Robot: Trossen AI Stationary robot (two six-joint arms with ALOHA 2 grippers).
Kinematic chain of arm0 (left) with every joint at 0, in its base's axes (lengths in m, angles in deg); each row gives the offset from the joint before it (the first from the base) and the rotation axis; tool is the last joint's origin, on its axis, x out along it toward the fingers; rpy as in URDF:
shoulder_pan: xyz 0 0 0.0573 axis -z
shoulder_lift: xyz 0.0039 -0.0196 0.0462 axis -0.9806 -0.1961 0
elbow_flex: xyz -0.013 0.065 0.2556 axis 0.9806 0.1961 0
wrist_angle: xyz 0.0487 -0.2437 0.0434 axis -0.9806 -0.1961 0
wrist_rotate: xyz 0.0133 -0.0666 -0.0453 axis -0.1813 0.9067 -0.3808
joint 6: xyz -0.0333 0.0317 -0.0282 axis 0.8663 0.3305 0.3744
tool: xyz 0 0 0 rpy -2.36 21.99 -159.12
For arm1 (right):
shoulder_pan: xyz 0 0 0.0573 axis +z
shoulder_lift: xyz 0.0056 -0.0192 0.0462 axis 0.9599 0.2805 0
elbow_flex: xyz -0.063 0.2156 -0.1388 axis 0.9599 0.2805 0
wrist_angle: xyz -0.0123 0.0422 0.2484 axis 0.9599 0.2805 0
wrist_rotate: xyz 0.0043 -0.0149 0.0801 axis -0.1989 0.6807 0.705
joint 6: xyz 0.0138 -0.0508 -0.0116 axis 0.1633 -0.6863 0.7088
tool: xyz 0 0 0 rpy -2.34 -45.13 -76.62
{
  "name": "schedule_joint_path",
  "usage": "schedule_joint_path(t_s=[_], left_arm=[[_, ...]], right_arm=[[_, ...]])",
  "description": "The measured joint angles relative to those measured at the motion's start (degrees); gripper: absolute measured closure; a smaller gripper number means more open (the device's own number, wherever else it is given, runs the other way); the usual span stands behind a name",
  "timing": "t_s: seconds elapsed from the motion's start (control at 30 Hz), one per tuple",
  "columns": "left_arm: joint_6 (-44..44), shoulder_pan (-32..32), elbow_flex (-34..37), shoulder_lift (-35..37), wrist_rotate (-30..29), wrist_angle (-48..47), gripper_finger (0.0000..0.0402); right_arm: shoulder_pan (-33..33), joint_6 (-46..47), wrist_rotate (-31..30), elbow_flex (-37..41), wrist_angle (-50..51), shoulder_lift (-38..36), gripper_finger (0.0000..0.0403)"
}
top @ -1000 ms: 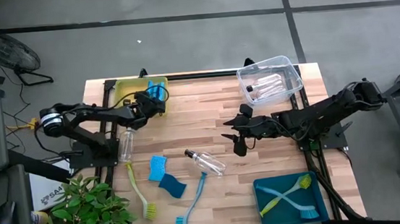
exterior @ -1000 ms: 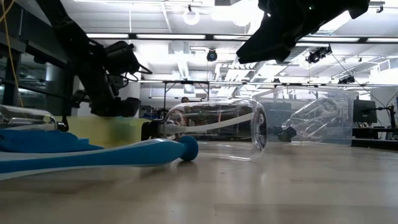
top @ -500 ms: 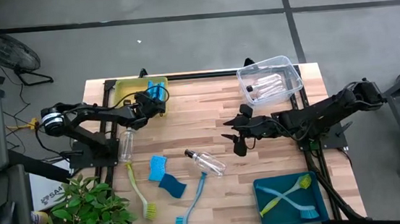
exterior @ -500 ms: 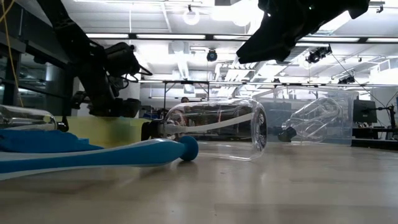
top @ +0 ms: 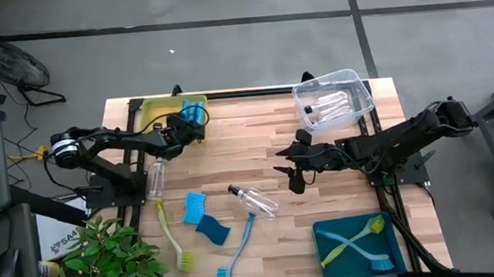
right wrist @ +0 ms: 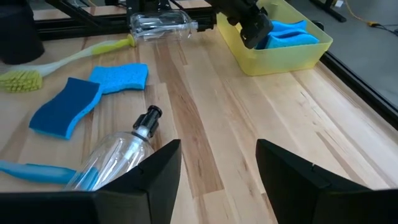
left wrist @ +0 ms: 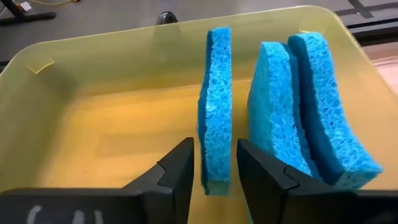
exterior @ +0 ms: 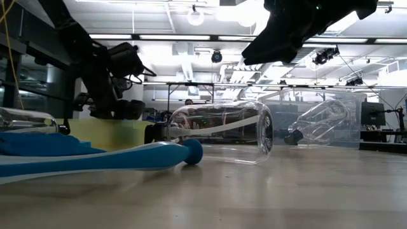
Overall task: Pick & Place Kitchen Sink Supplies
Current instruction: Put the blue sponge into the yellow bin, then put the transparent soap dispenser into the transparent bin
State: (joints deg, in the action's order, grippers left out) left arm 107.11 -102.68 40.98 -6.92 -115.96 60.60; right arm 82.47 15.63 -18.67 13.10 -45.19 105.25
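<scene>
5 sponges (left wrist: 214, 112), approx. 4 bottles (top: 254, 200), 4 brushes (top: 237, 256), 3 bins (top: 357, 245), 1 plant (top: 106, 267).

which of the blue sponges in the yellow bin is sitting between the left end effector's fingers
The lone upright sponge, standing apart from the two leaning together, sits between the left end effector fingers in the yellow bin.

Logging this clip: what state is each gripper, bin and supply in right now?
Left gripper: over the yellow bin, fingers just apart around an upright sponge.
Right gripper: open, empty, above the table.
Two other sponges: leaning in the yellow bin.
Middle bottle: lying down.
Clear bin: holds bottles.
Teal bin: holds two brushes.
</scene>
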Motion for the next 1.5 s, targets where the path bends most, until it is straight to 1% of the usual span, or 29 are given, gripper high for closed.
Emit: schedule_joint_path(t_s=[0.23,0.4,0.53,0.67,0.77,0.87,1.03,1.2,1.33,1.5], left_arm=[[-3.6,0.0,-3.2,0.0,2.0,-1.1,0.0268],[-4.5,0.0,-6.3,0.2,2.1,-4.9,0.0268],[-4.6,0.0,-10.1,2.0,2.4,-9.1,0.0268],[-8.1,0.0,-15.5,5.6,3.9,-12.2,0.0268],[-11.6,0.1,-21.1,8.8,6.8,-14.2,0.0268],[-15.0,1.5,-27.3,11.5,9.7,-15.4,0.0268],[-22.2,7.8,-36.8,14.2,10.2,-16.4,0.0268],[-27.2,17.2,-44.3,14.4,5.8,-20.6,0.0268],[-30.6,24.5,-46.8,14.4,1.1,-21.4,0.0268],[-32.1,31.7,-46.8,14.4,-3.3,-23.4,0.0268]], right_arm=[[0.6,0.5,0.0,0.0,0.0,0.0,0.0201],[1.4,0.7,0.0,0.0,0.0,0.0,0.0201],[2.0,0.8,-0.1,0.0,0.0,0.0,0.0201],[2.4,1.8,-0.3,0.0,0.0,0.0,0.0201],[2.7,2.1,-0.3,0.0,0.0,0.0,0.0201],[3.0,2.6,-0.6,0.0,0.0,0.0,0.0202],[3.8,3.3,-0.6,0.0,0.0,0.0,0.0202],[4.8,3.3,-0.6,0.0,0.0,0.0,0.0203],[5.2,3.3,-0.8,0.0,0.0,0.0,0.0202],[5.3,4.0,-0.5,0.0,0.3,0.0,0.0202]])
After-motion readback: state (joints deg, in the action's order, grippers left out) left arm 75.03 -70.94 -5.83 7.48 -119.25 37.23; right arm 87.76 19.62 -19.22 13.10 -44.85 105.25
